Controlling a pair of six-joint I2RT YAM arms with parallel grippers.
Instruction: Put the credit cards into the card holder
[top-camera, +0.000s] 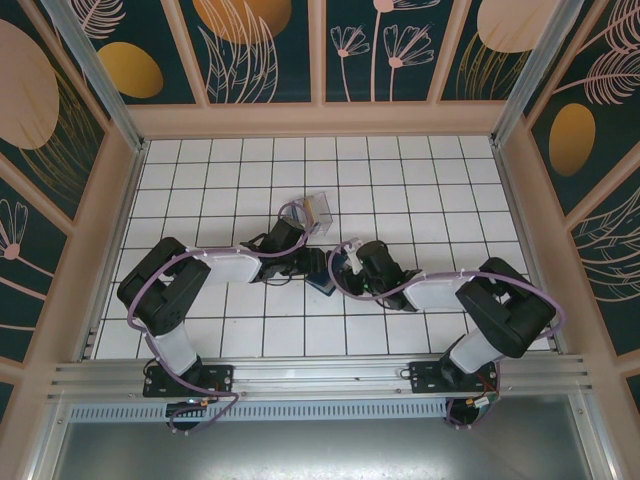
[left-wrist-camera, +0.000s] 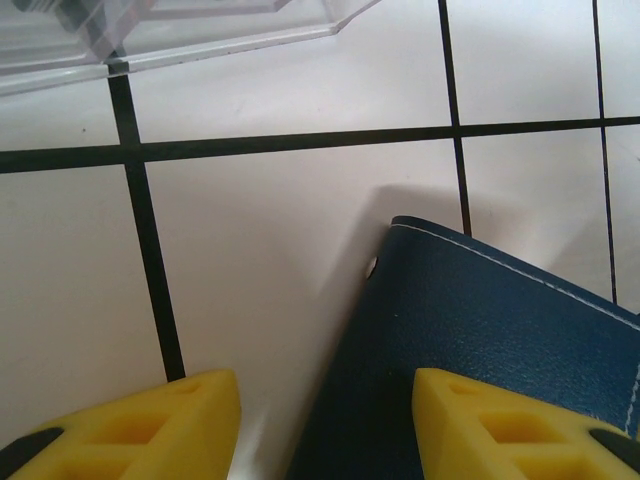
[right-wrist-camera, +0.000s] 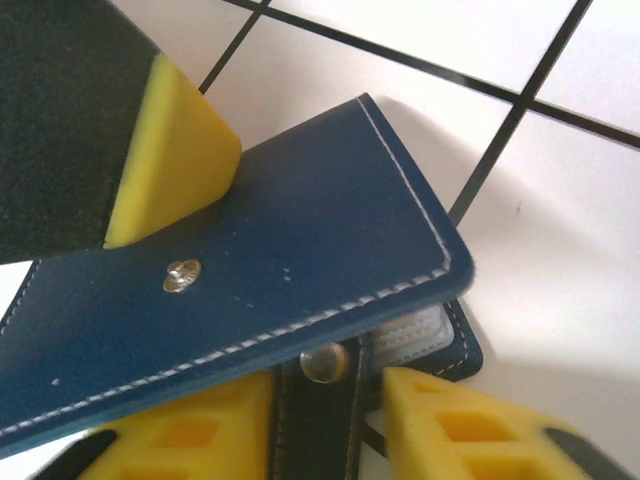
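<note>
Card holder (left-wrist-camera: 200, 30); left jaws half-open over wallet (left-wrist-camera: 500, 350)

Twin arms in black and white, trailed by purple cable.
The left arm (top-camera: 175, 300) and right arm (top-camera: 490, 310) share bulky rounded black joint housings, glossy white link shells and a thin purple cable (top-camera: 336, 278) looping outside. Their black base plates (top-camera: 190, 378) sit at the white-tiled bench's (top-camera: 400, 170) near edge. The left pincer (left-wrist-camera: 325, 395) and right pincer (right-wrist-camera: 330, 410) carry wedge-shaped yellow fingers (left-wrist-camera: 150, 430) with recessed pockets and black tips.
</note>
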